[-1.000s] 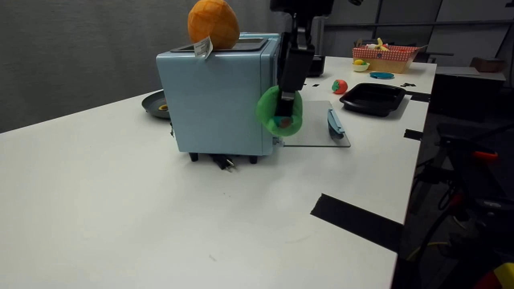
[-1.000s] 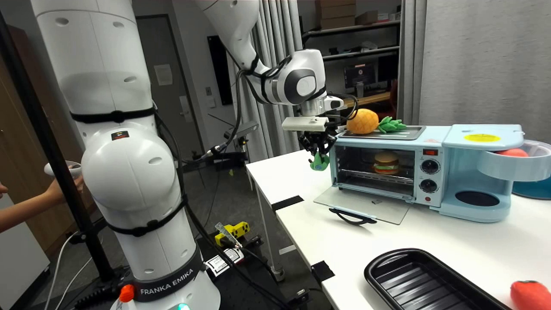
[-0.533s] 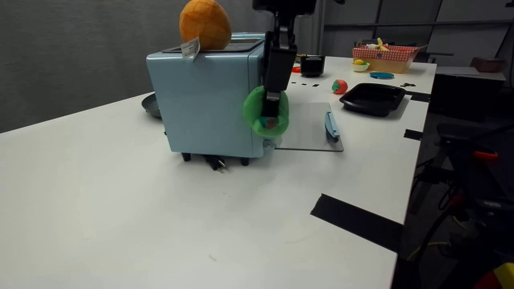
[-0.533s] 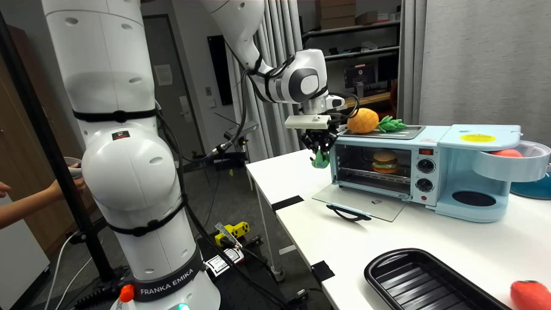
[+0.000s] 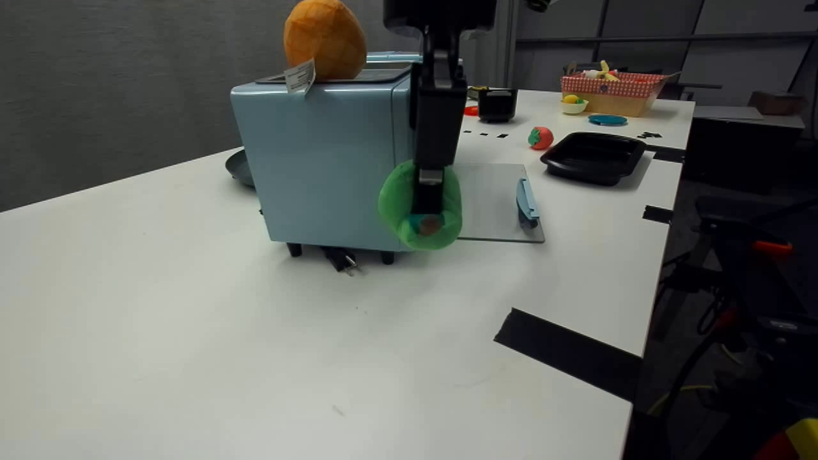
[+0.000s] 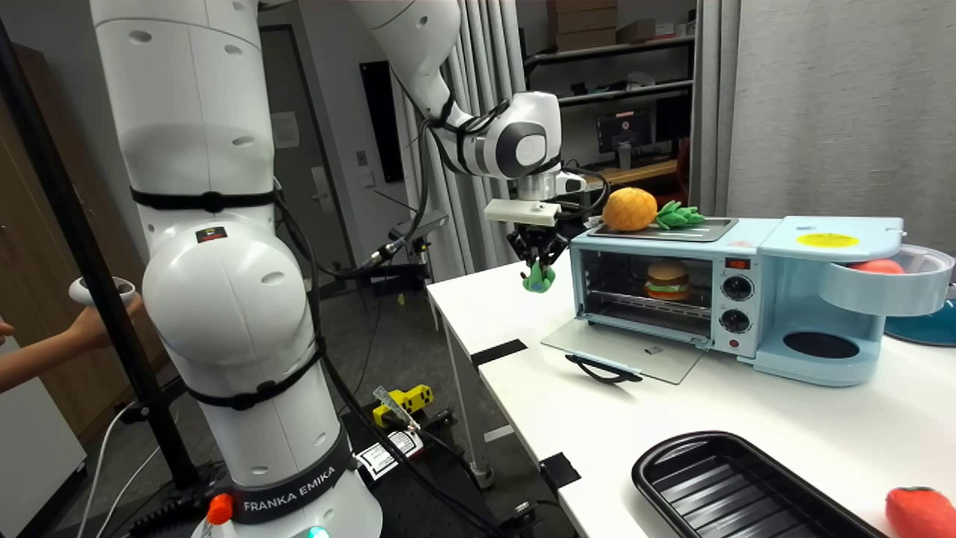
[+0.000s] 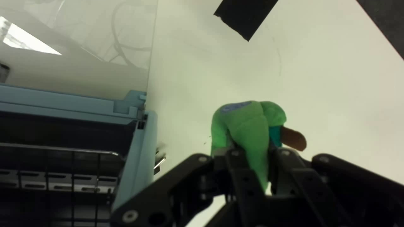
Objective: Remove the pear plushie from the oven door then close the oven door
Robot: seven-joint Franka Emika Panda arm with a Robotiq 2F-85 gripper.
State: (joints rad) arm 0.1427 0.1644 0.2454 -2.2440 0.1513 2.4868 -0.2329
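- The claw (image 7: 256, 151) was clenched on the pear plushie (image 7: 247, 129), soft body folded in its grip.
- Toy hung over the worktop (image 5: 223, 358), off the oven door (image 6: 621, 353), beside the front corner of the toy oven (image 5: 313, 160), near side in an exterior view. Removal looked mostly done; set-down and door remained.
- Slip: hold seemed to take only the middle of the plushie; squashy stuffing could shift and drop it early.
- Roll: rounded shape, let go this near the oven, could tumble back onto the door panel and block closing. Letting go from too high would worsen that.
- Snag: a power plug (image 5: 339, 258) lay at the oven's near side; low set-down there could shove into it.
- Knock: arm (image 6: 515, 138) swinging back without enough lift could clip the oven or topple the orange plush (image 6: 629, 209) on its top.
- Door: lay lowered, about flat, handle (image 6: 603, 370) along the edge away from the oven. Claw reaching in too low could press the panel down, not raise it; too hard a shove could slide the oven.
- Toy's exact height above the worktop: couldn't tell.
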